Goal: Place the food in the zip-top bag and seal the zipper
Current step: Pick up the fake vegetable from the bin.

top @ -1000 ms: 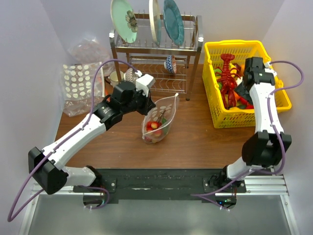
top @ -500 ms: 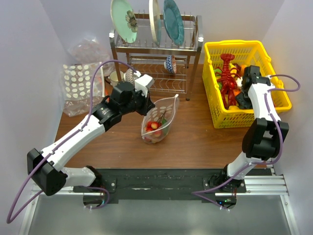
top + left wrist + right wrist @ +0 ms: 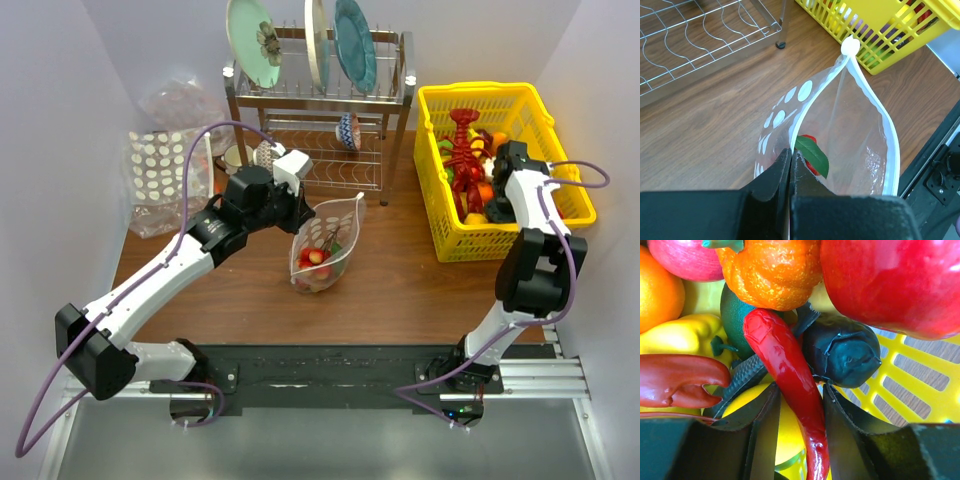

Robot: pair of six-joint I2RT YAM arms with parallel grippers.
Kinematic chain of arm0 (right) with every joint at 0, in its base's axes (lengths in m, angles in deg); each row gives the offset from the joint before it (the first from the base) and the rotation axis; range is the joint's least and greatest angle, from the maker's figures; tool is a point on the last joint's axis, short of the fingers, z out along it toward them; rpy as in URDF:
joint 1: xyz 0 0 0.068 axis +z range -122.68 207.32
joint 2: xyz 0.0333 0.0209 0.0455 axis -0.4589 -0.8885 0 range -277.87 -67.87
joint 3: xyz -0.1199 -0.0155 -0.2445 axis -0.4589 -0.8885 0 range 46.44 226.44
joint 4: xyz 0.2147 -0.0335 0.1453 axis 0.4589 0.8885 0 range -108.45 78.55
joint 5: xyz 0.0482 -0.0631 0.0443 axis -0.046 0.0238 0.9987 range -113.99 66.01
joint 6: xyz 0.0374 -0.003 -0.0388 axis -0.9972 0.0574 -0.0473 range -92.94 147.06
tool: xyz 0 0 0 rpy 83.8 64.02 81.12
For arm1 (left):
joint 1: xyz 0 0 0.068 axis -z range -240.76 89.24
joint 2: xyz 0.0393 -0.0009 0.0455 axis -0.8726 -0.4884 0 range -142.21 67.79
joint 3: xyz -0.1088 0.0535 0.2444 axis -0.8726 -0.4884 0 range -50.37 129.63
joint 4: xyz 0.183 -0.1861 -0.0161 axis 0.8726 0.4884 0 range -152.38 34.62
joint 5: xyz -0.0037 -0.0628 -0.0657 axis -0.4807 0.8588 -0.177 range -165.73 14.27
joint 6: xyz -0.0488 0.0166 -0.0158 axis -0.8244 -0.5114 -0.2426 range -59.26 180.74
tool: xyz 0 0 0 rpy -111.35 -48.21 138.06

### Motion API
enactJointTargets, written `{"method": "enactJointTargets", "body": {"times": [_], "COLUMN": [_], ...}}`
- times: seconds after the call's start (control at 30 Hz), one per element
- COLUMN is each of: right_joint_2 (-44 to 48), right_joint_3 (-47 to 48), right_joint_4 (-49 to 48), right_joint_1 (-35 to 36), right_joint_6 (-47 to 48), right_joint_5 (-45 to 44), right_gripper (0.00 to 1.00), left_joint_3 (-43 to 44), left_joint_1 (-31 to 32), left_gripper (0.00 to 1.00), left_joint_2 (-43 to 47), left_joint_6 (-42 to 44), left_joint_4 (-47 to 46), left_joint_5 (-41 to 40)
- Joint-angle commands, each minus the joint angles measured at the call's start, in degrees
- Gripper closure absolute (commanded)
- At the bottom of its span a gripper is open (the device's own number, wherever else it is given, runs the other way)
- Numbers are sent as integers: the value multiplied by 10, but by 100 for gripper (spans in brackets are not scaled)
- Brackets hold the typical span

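Observation:
The zip-top bag [image 3: 326, 243] stands open on the table, and its white-edged zipper [image 3: 880, 116] is spread apart. Red toy food with a green leaf [image 3: 813, 156] lies inside it. My left gripper [image 3: 304, 214] is shut on the bag's near rim [image 3: 791, 152] and holds it up. My right gripper [image 3: 497, 204] is down inside the yellow basket [image 3: 520, 95]. It has closed on a red chili pepper [image 3: 790, 370], which it grips between its fingers [image 3: 800, 390]. Around the pepper are an orange fruit [image 3: 771, 271], a yellow pepper [image 3: 677, 335], a red apple [image 3: 895, 280] and a dark fish [image 3: 842, 352].
A red toy lobster [image 3: 463, 150] lies in the basket. A metal dish rack [image 3: 395, 105] with plates stands at the back centre. A dotted clear pack [image 3: 160, 170] and a wrinkly clear sack [image 3: 185, 100] lie at the back left.
My right gripper has moved down and nearer into the basket's pile of food. The left arm and the bag have stayed in place.

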State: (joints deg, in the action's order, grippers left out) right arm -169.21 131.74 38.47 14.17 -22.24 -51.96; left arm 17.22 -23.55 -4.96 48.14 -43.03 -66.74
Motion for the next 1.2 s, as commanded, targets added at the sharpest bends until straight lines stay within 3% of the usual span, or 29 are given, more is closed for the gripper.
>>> {"method": "enactJointTargets", "body": {"times": [0.0,0.17,0.4,0.6,0.67,0.77,0.8,1.03,1.17], "right_joint_2": [27,104,240,307,304,293,289,287,292], "right_joint_3": [15,24,-23,-52,-47,-60,-70,-69,-93], "right_joint_4": [25,-3,-172,-281,-294,-396,-416,-384,-381], "right_joint_1": [-3,-3,-2,-2,-2,3,9,183,242], "right_joint_6": [-33,1,117,168,163,116,98,84,68], "right_joint_5": [-23,-23,98,301,418,615,645,665,679], "right_gripper": [92,95,91,90,90,91,92,91,91], "left_joint_3": [-4,-4,-6,-10,-10,-10,-10,-10,-10], "left_joint_1": [-3,-4,-4,-4,-5,-4,-5,-6,-6], "left_gripper": [100,100,100,100,100,100,100,100,100], "left_joint_2": [12,6,2,-1,-2,-5,-5,-9,-11], "left_joint_6": [5,5,5,6,6,6,6,6,6], "left_joint_4": [-34,-34,-36,-41,-41,-41,-41,-41,-41], "left_joint_5": [7,11,11,10,10,9,8,5,5]}}
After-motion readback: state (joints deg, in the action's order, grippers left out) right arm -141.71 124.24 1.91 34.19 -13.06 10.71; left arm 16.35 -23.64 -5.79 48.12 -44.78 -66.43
